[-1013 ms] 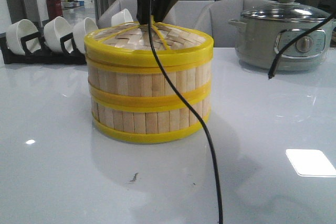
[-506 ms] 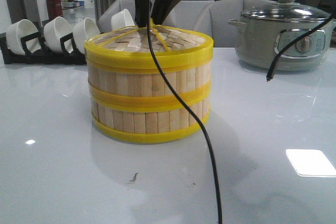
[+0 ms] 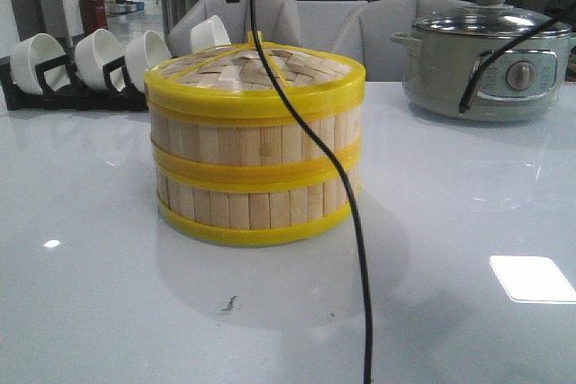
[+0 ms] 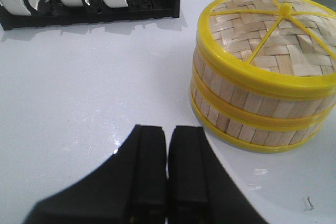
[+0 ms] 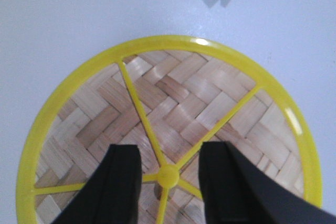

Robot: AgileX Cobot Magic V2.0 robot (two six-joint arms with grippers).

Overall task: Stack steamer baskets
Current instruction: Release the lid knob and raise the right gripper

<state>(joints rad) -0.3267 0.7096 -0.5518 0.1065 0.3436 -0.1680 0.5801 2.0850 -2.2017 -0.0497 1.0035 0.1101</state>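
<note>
the two steamer baskets (image 3: 256,173) sit one on top of the other in the middle of the white table (image 3: 90,294), a bit to the left. the woven lid (image 3: 255,74) lies flat on the top one, and its yellow rim lines up with the basket rim below. the rings sit square on each other, so the pile looks steady and not tipped. to me the stacking looks done.

the right gripper (image 5: 168,182) hangs right over the middle of the lid. its two black fingers (image 5: 121,182) are spread wide, one on each side of the little yellow knob (image 5: 169,176) where the yellow spokes meet. they hold nothing. in the front view the fingers are up above the lid and not touching it. it looks like the spot from which a gripper would set the lid down.

the left gripper (image 4: 167,174) is near the left side of the stack, but apart from it. its fingers are pressed together with nothing between them. it seems to be waiting out of the way.

far to the left is a black rack of white bowls (image 3: 90,65). far to the right is a grey pot (image 3: 486,56) with a glass lid. a black cable (image 3: 355,249) hangs down in front of the baskets.
</note>
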